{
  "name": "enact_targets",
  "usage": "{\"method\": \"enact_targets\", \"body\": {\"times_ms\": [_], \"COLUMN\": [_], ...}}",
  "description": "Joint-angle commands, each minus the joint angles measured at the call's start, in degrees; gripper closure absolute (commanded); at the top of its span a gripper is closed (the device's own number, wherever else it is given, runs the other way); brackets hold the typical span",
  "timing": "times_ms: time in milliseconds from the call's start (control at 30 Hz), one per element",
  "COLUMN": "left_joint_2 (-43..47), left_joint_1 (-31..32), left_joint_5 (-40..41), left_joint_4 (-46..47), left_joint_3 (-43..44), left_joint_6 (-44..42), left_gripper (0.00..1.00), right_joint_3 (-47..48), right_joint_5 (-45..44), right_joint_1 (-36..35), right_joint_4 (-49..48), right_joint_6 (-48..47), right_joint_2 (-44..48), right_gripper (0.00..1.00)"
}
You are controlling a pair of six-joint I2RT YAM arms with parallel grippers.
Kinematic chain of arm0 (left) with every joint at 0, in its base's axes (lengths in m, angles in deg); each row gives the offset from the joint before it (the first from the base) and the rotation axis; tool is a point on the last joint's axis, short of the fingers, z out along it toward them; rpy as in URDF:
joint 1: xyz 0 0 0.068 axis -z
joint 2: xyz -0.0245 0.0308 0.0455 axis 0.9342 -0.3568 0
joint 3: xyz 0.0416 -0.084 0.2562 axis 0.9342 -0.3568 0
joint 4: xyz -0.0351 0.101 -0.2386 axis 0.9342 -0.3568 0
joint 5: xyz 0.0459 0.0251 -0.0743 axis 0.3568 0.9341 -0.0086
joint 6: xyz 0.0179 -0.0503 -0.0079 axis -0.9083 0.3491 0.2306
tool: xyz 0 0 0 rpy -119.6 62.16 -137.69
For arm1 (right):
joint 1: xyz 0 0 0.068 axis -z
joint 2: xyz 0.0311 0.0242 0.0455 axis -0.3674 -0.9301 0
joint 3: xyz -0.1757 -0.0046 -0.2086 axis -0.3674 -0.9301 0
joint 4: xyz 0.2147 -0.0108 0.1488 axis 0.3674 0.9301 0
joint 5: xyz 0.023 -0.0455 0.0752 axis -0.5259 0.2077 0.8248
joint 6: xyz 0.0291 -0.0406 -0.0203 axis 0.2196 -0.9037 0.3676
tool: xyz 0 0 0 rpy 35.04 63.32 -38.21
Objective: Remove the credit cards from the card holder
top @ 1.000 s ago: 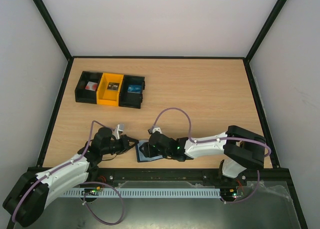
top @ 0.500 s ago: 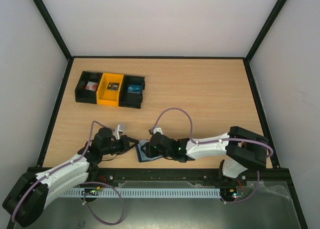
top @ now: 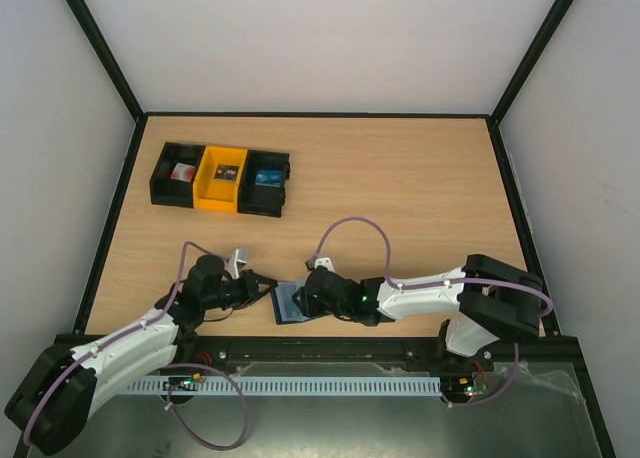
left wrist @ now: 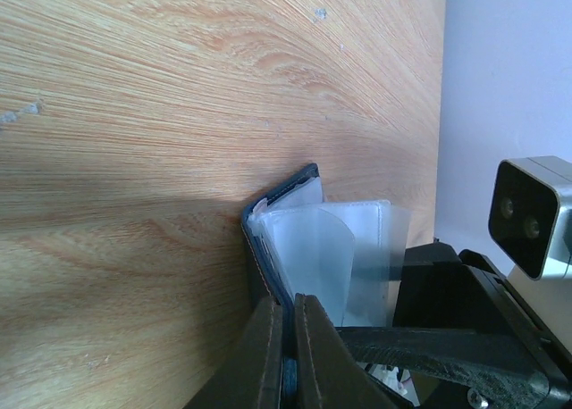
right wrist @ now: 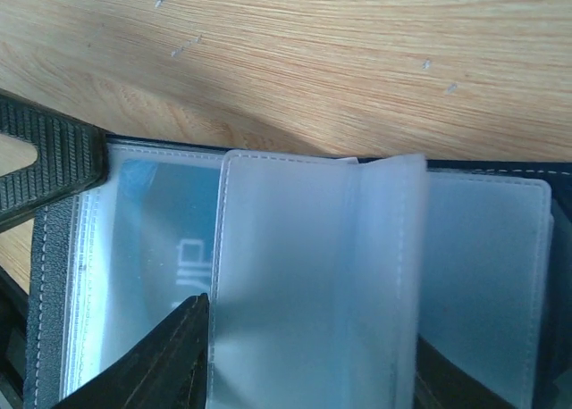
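Clamping: my left pincer (left wrist: pixel 284 309) closed tight on card holder (left wrist: pixel 299 179).
Right pincer (right wrist: pixel 308 346): parted, astride sleeves (right wrist: pixel 313 248).
Next: pinch credit card (right wrist: pixel 161 248) edge.

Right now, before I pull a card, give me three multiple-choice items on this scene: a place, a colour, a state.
1. Where is the card holder?
A) in a bin
B) near edge of the table, between the left gripper and right gripper
C) far right corner

2. What colour is the middle bin?
A) yellow
B) red
C) white

3. What state is the card holder in?
A) shut
B) open, clear sleeves fanned
C) rolled up

Key: 1 B, the top view shows it between both arms' tips; 2 A, its walls are yellow; 3 B, the right wrist view shows sleeves lifted off the cover.
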Motion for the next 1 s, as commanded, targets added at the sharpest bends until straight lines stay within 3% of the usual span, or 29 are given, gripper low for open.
{"method": "enact_targets", "body": {"times_ms": [0, 400, 633, 733, 867, 967], "left_joint_2": [0.44, -1.26, -2.15, -2.71, -3.56, -4.29], "left_joint_1": [0.16, 0.17, 0.16, 0.14, 0.18, 0.10], "left_joint_5": [-0.49, 0.72, 0.84, 0.78, -0.23, -0.70], "left_joint_4": [1.37, 0.86, 2.32, 2.74, 3.98, 5.03], "left_joint_3": [-0.31, -0.14, -0.18, -0.07, -0.12, 0.14], "left_joint_6": [-0.40, -1.92, -1.87, -1.71, -1.36, -0.96], "left_gripper": [0.97, 0.97, 0.96, 0.91, 0.91, 0.96], "right_joint_3": [-0.21, -0.11, -1.94, -1.90, 0.48, 1.91], "right_joint_5": [-2.25, -18.21, -6.50, -0.95, 2.65, 3.93], "right_joint_1": [0.02, 0.02, 0.02, 0.02, -0.06, -0.06], "right_joint_4": [2.79, 19.03, 6.70, 1.10, -0.77, -0.93], "right_joint_6": [-0.26, 1.77, 1.08, 1.61, -0.04, -0.84], "right_joint_2": [0.57, 10.36, 14.19, 11.10, 5.29, 2.15], "right_gripper": [0.56, 0.59, 0.58, 0.50, 0.36, 0.34]}}
